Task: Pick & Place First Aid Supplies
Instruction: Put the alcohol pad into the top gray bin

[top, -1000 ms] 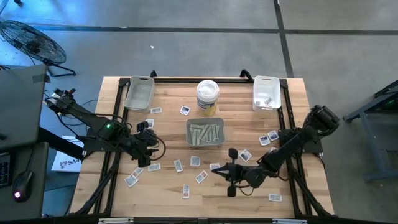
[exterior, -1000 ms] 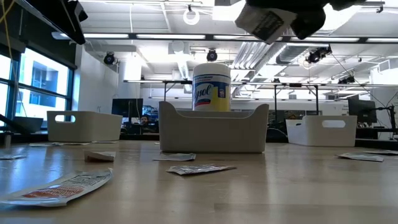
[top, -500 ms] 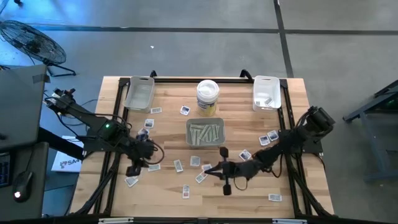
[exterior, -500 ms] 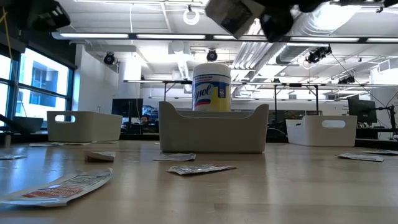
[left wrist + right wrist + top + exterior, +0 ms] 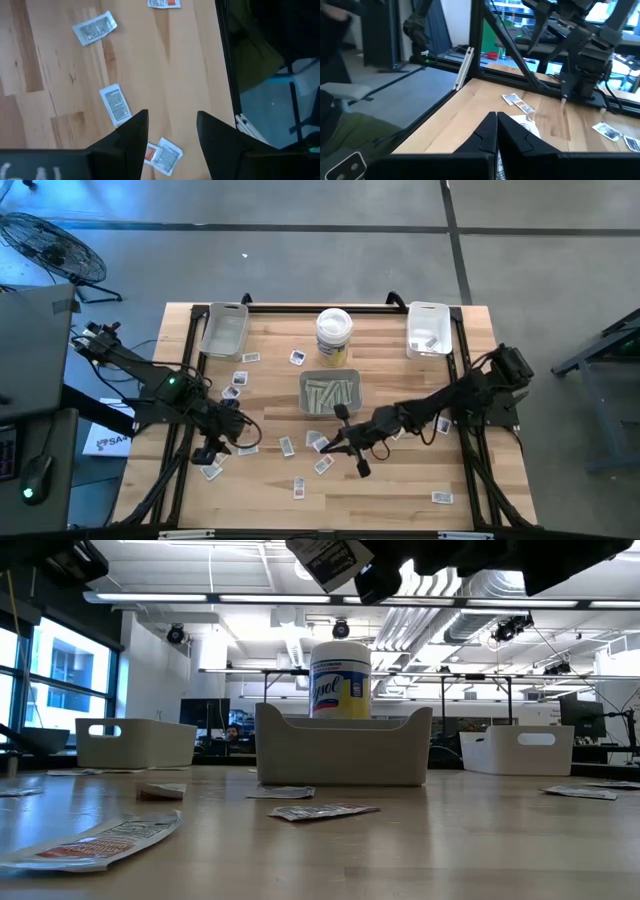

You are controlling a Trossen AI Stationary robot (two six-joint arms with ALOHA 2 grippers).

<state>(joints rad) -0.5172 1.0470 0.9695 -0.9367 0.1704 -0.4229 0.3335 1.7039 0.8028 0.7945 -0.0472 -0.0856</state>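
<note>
Many small white first aid packets (image 5: 287, 446) lie flat and scattered on the wooden table (image 5: 400, 480). My right gripper (image 5: 335, 443) hovers near the middle of the table, just on the near side of the grey tray (image 5: 330, 395). It is shut on one small printed packet (image 5: 328, 554). My left gripper (image 5: 172, 125) stands open above the table's left near part. It points steeply down over loose packets (image 5: 116, 104) and touches nothing. My right gripper pinches a small white packet with dark print between its two fingers (image 5: 490, 131). A bit of the packet (image 5: 529, 128) sticks out beside them. The fingers lie nearly level and point toward the table's left. The packet is lifted well clear of the table.
The grey tray holds long pale strips. A white tub with a yellow label (image 5: 334, 335) stands just behind it. White trays stand at the far left (image 5: 224, 330) and far right (image 5: 428, 328). More packets lie by the right edge (image 5: 432, 402) and near edge (image 5: 441, 497).
My right gripper has swung toward the table's left and a little toward the far edge, turning as it went. It has stayed shut on the packet and carried it clear of the table. My left gripper has turned at the wrist, and its fingers have swung toward the near edge.
</note>
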